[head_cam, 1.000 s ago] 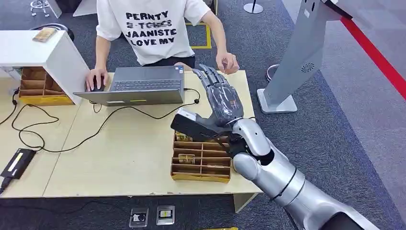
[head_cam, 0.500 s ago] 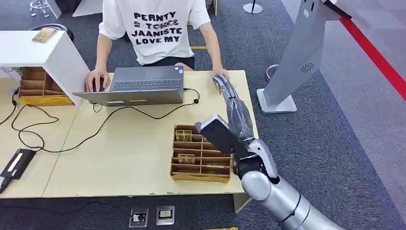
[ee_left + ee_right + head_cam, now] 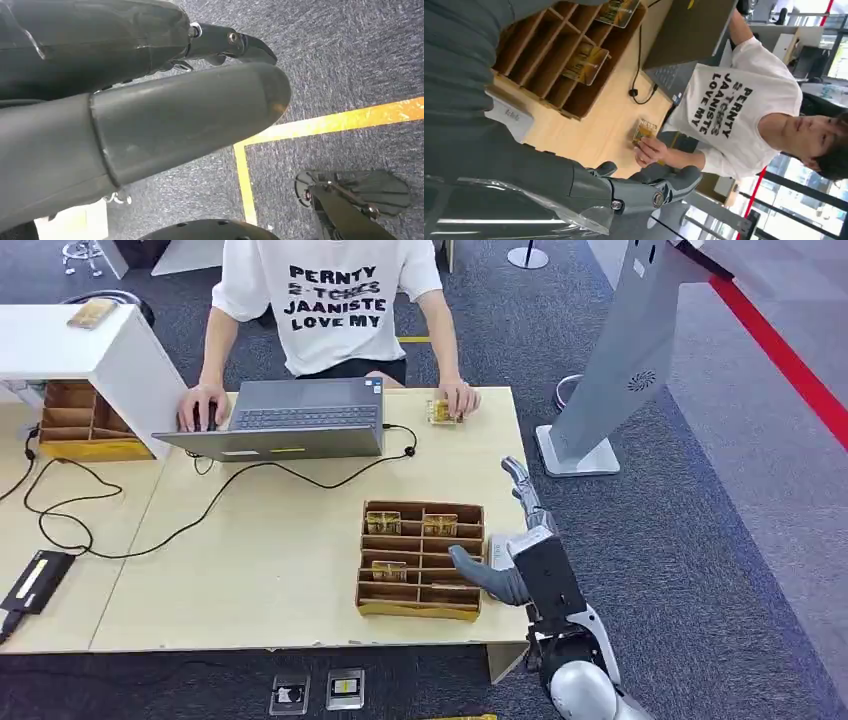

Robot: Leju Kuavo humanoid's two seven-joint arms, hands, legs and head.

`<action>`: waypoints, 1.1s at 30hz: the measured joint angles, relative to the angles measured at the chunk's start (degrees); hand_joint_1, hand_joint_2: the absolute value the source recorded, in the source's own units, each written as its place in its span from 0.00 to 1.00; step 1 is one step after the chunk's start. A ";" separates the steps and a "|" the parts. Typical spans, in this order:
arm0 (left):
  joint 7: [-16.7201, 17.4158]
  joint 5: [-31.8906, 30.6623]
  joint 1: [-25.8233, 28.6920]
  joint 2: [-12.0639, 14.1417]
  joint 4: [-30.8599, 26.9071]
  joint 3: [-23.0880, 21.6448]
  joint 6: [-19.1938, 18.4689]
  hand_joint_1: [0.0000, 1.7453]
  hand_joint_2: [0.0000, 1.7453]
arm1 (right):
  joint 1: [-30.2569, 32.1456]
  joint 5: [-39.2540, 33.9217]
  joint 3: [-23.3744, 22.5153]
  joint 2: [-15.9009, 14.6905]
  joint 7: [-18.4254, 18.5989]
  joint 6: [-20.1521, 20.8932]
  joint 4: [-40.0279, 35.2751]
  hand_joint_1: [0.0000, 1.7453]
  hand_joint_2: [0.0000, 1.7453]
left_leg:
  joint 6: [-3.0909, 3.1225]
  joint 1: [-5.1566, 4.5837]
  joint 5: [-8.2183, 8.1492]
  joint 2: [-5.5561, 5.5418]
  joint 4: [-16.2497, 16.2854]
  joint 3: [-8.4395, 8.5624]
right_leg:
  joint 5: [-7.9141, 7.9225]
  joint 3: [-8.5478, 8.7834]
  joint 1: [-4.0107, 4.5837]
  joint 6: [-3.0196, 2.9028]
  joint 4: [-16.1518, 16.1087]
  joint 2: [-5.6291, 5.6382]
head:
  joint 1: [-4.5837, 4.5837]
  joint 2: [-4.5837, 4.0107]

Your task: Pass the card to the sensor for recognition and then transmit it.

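Observation:
The card [image 3: 440, 411] is small, amber and clear. It lies on the table's far right part under the fingers of a person's hand [image 3: 462, 397]. In the right wrist view the card [image 3: 644, 131] sits in that person's hand [image 3: 649, 150]. My right hand [image 3: 524, 543] hovers at the table's right edge beside the wooden tray [image 3: 420, 611], fingers stretched out and thumb apart, holding nothing. Its fingers [image 3: 644, 192] show bare in the right wrist view. My left hand [image 3: 165, 115] hangs over the carpet, its fingers straight and nothing in it.
The tray holds a few similar cards [image 3: 383, 523]. A laptop [image 3: 290, 420] stands in front of the seated person, with cables [image 3: 150, 510] trailing to a black device [image 3: 38, 580] at the near left. A tall grey kiosk stand [image 3: 630, 360] rises to the right of the table.
My right arm has drawn back from the person's hand to the table's near right edge. The person's hand has come down to the table with the card.

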 joint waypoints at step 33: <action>-0.04 0.02 0.00 0.00 0.00 0.04 -0.02 0.00 0.00 | 2.71 -0.15 -2.84 -1.59 -0.02 0.28 -4.22 0.00 1.00 | 0.00 0.00 0.01 0.00 0.00 0.00 | 0.00 0.00 0.00 0.00 0.00 0.02 | 0.00 0.00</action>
